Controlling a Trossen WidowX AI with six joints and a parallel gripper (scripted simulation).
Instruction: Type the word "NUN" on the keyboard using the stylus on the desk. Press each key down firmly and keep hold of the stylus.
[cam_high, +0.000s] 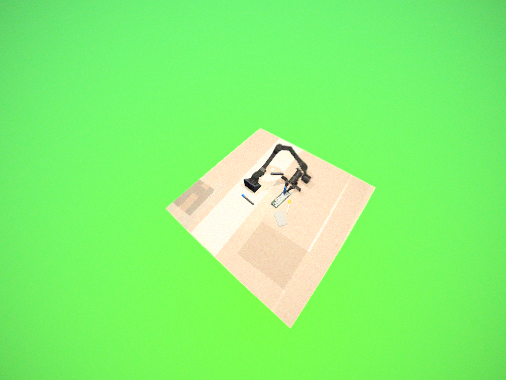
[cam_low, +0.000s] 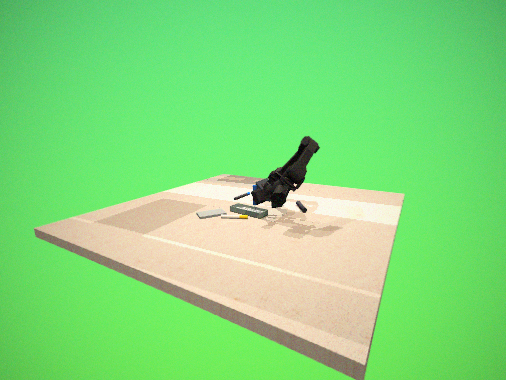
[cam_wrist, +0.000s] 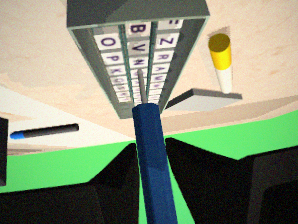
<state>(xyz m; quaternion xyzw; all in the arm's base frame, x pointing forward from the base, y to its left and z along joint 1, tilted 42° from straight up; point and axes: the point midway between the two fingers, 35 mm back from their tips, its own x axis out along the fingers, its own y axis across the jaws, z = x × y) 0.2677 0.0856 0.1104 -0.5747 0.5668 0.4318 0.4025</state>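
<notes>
The keyboard (cam_high: 281, 199) (cam_low: 248, 210) (cam_wrist: 125, 12) is a narrow dark green-grey tray with three rows of white letter keys. My gripper (cam_high: 286, 188) (cam_low: 256, 194) (cam_wrist: 151, 147) is shut on the blue stylus (cam_high: 285, 190) (cam_low: 254, 202) (cam_wrist: 151, 127) beside and above the keyboard. The stylus's thin grey tip (cam_wrist: 141, 80) points down over the middle row and ends at the lower edge of the N key (cam_wrist: 139, 62) in the wrist view. I cannot tell whether it touches the key. The keys beyond N are partly hidden by the tip.
A yellow-and-white cylinder (cam_high: 289, 202) (cam_low: 243, 217) (cam_wrist: 220, 57) and a flat grey slab (cam_high: 281, 219) (cam_low: 211, 214) (cam_wrist: 210, 100) lie near the keyboard. A black pen with a blue end (cam_high: 248, 199) (cam_low: 242, 196) (cam_wrist: 50, 130) lies on its other side. A dark bar (cam_high: 277, 173) (cam_low: 301, 206) lies by the arm.
</notes>
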